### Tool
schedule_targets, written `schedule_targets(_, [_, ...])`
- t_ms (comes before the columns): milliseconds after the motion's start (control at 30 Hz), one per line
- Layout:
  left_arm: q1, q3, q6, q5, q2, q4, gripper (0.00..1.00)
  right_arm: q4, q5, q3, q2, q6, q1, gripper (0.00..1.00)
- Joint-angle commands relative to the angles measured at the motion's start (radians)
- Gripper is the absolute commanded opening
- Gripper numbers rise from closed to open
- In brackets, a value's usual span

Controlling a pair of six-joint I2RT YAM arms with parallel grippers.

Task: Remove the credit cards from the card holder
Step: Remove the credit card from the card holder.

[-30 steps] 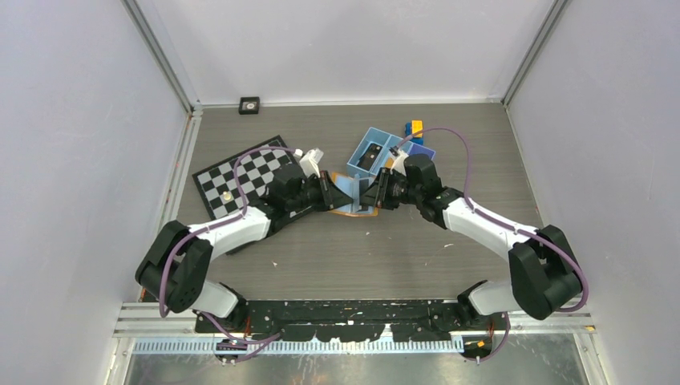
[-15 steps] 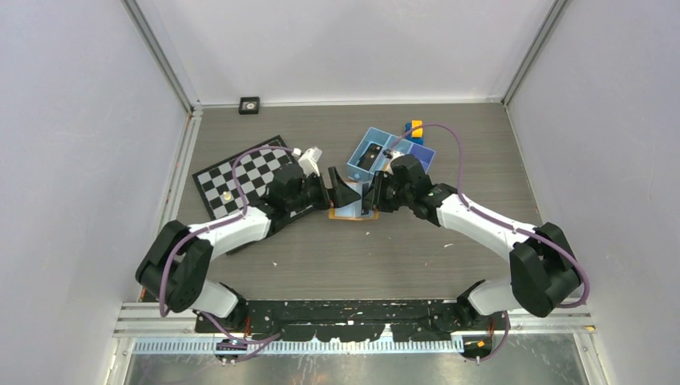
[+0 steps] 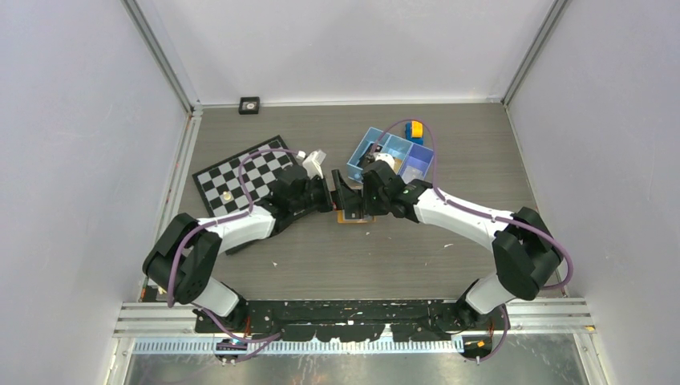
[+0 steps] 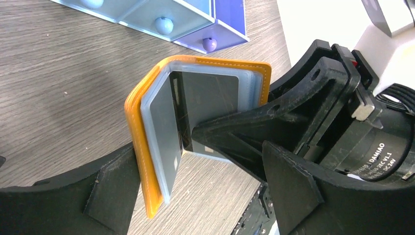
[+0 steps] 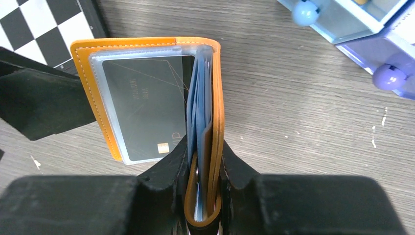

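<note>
Card holder (image 5: 218, 93): found open in a V at mid table (image 3: 361, 265), betw. the two grippers, just in front of blue tray (image 3: 417, 167); couldn't tell if its lower edge touched the table. Saw orange cover outside, greyish clear sleeves inside. Noted dark card (image 5: 142, 107) w/ gold chip sitting fully inside the sleeve of the flap facing R wrist cam. Found R gripper (image 5: 203, 164) pinched narrow on the other flap, one finger on the orange cover, other on the inner side, w/ bluish sleeves and cover edge squeezed betw. them. Found L gripper (image 4: 198, 156) spread wide, gripping nothing. Saw one finger (image 4: 115, 191) right at outer orange face of the free flap, touching or just beside, couldn't tell which; other finger well off to the side, near R gripper's body. Saw checkerboard (image 3: 240, 176) flat on table to the L of holder, L arm crossing its near corner. Spotted small yellow-and-blue block (image 3: 414, 130) at tray's far side. Noted tray's round blue knobs (image 4: 164, 24) on the side toward holder, apart from it.
</note>
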Motion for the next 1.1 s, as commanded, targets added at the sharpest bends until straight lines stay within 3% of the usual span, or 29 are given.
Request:
schedule_targets(0, [-0.005, 0.012, 0.013, 0.007, -0.025, 0.047, 0.84, 0.019, 0.047, 0.034, -0.023, -0.010, 0.000, 0.00])
schedule_targets(67, [-0.004, 0.024, 0.017, -0.004, -0.017, 0.015, 0.71, 0.033, 0.006, 0.029, -0.038, -0.018, -0.002, 0.00])
schedule_targets(233, [0.010, 0.021, 0.017, -0.009, -0.024, -0.009, 0.48, 0.110, -0.078, -0.025, -0.111, -0.014, -0.011, 0.00])
schedule_targets(533, [0.135, -0.051, -0.123, 0.138, -0.013, 0.174, 0.03, 0.185, -0.278, -0.080, -0.160, 0.024, -0.083, 0.03])
schedule_targets(700, [0.168, -0.064, -0.128, 0.149, -0.074, 0.149, 0.00, 0.189, -0.256, -0.120, -0.200, 0.066, -0.155, 0.36])
schedule_targets(900, [0.180, -0.073, -0.080, 0.086, -0.191, 0.044, 0.00, 0.192, -0.223, -0.191, -0.304, 0.114, -0.263, 0.43])
schedule_targets(1067, [0.181, -0.068, -0.065, 0.044, -0.220, -0.017, 0.00, 0.167, -0.099, -0.220, -0.436, 0.103, -0.264, 0.62])
